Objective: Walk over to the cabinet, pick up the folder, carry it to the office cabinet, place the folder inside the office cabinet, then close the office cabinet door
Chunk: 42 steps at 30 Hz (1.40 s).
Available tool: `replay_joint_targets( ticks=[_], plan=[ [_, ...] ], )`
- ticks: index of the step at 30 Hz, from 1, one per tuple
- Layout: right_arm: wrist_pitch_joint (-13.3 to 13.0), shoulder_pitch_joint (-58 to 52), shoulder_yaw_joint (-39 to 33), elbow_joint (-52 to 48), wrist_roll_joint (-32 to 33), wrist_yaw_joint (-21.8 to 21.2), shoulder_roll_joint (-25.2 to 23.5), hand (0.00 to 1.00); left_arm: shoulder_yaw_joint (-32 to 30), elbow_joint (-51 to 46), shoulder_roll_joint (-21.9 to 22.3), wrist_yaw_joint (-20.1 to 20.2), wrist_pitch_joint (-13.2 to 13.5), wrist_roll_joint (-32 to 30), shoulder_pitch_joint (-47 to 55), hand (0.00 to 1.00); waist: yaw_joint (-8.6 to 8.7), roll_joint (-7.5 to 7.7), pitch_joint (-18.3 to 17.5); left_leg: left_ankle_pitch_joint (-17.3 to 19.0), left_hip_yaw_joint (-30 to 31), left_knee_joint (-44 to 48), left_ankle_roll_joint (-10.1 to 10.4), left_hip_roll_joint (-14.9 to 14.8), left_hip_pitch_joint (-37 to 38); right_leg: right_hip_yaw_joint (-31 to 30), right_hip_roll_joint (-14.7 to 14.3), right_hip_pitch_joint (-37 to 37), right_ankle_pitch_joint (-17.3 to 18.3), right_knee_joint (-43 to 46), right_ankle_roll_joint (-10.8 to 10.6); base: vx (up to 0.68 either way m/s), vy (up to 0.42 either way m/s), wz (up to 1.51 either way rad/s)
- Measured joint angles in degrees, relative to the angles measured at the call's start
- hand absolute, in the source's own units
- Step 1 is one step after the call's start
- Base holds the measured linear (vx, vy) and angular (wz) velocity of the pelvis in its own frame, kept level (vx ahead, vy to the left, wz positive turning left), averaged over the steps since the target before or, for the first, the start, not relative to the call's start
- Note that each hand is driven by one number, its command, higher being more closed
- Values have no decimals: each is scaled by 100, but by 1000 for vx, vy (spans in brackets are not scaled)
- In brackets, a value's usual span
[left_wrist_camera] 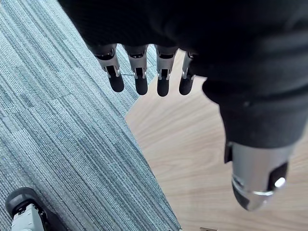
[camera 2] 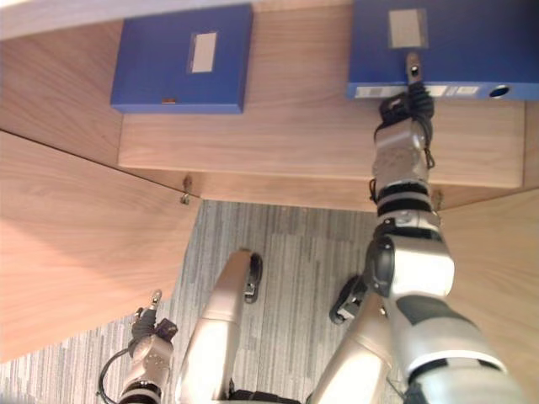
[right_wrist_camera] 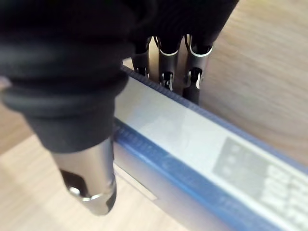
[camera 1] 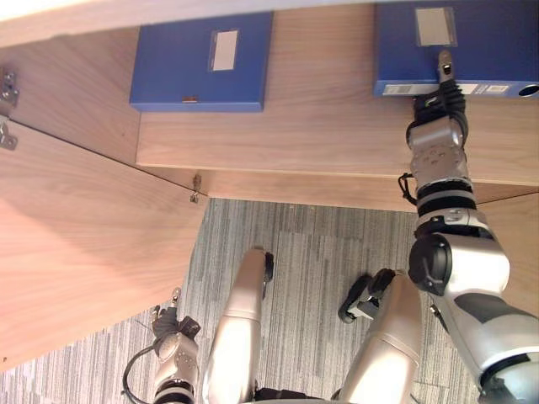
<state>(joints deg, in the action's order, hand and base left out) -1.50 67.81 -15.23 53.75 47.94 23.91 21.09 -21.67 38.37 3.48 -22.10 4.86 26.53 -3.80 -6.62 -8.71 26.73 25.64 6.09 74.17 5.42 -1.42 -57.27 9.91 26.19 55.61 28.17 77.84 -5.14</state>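
A flat blue box-file folder (camera 1: 488, 42) lies on a pale wooden cabinet shelf (camera 1: 337, 126); its white-labelled spine runs left to right and faces the robot; a white label pocket sits on its top face, and a round hole at the spine's right end; the right robot hand (camera 1: 440, 101) is spread open around the spine, thumb above and fingers beneath; a second blue folder (camera 1: 181, 67) lies well apart to the left; the left robot hand (camera 1: 174, 341) hangs low beside an open wooden door (camera 1: 76, 236), fingers relaxed.

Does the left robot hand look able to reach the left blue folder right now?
Probably yes: the left robot hand hangs open low beside the door, and the left blue folder lies unobstructed.
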Motion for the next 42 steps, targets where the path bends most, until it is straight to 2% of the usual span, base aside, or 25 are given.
replay_joint_targets(
  ticks=[5,7,11,15,17,21,26,28,29,35,37,39,41,42],
  plan=[
    [212,-272,461,168,-828,-481,-16,0,-5,48,-1,20,1,-4,5,0,24,30,-17,-120,-13,-397,28,-95,298,134,-94,-282,-118,-379,27,61,-58,-5],
    [299,-397,596,227,-1269,-666,-19,0,14,45,-2,108,1,-6,2,0,37,108,-80,-178,-37,-557,30,-101,360,152,-116,-314,-156,-494,41,45,-53,-4],
    [417,-818,939,246,-2761,-1178,-2,0,147,-9,-9,278,-7,-98,47,0,56,165,-119,-234,-24,-809,45,-153,627,269,-162,-612,-214,-748,46,54,-43,-2],
    [417,-1118,1337,151,-4339,-1786,36,0,241,-576,-3,543,-14,-249,322,0,89,239,-164,-351,-83,-1160,40,-200,849,315,-227,-783,-325,-1056,57,48,-38,-6],
    [417,-1218,1523,96,-4769,-1964,71,0,265,-652,-3,652,-17,-355,379,0,96,245,-166,-359,-85,-1228,41,-227,957,351,-252,-901,-338,-1135,60,51,-33,-7],
    [405,-1475,2056,-172,-5865,-2429,66,0,285,-1014,-4,936,-37,-453,565,0,95,359,-191,-359,-188,-1387,41,-352,1186,352,-359,-1067,-383,-1306,71,52,-27,-14],
    [405,-1674,2449,-244,-6561,-2620,-71,0,377,-1314,-12,1084,-52,-479,669,0,101,412,-193,-361,-274,-1591,45,-426,1556,338,-436,-1363,-416,-1490,57,36,-18,-12],
    [400,-1885,2459,-295,-6738,-2697,-206,0,373,-1352,-14,1136,-58,-542,736,0,106,450,-202,-371,-341,-1758,61,-553,1781,346,-581,-1553,-525,-1729,127,43,0,-28],
    [398,-2062,2536,-370,-6777,-2727,-244,0,360,-1354,-15,1140,-72,-582,783,0,101,487,-218,-408,-381,-1904,66,-608,1908,365,-649,-1679,-604,-1908,140,66,21,-30],
    [401,-3535,2489,-478,-7597,-3010,-443,0,313,-1628,-102,1262,-130,-789,1140,0,116,923,-407,-861,-749,-3309,19,-720,3145,424,-943,-2736,-1186,-3323,143,94,31,-23],
    [550,-4123,2401,-449,-7638,-3231,-446,0,165,-1637,-168,1276,-131,-903,1152,0,89,1055,-544,-1080,-870,-3834,18,-769,3419,444,-1080,-2956,-1424,-3855,151,99,26,-24],
    [630,-5076,2393,-491,-7640,-3423,-420,0,-131,-1636,-259,1313,-133,-986,1176,0,133,1265,-752,-1423,-993,-4607,28,-853,3713,555,-1287,-3198,-1743,-4587,182,92,-13,-19],
    [649,-5726,2519,-778,-7638,-3598,-307,0,-300,-1633,-376,1328,-133,-1037,1234,0,185,1415,-898,-1627,-1074,-5099,88,-960,3994,603,-1480,-3410,-1895,-5025,218,124,-65,-22],
    [632,-6061,2661,-1167,-7637,-3726,-128,0,-387,-1624,-450,1358,-133,-1054,1280,0,271,1496,-983,-1683,-1144,-5300,110,-1046,4188,597,-1595,-3528,-1911,-5157,239,105,-87,-29]
  ],
)
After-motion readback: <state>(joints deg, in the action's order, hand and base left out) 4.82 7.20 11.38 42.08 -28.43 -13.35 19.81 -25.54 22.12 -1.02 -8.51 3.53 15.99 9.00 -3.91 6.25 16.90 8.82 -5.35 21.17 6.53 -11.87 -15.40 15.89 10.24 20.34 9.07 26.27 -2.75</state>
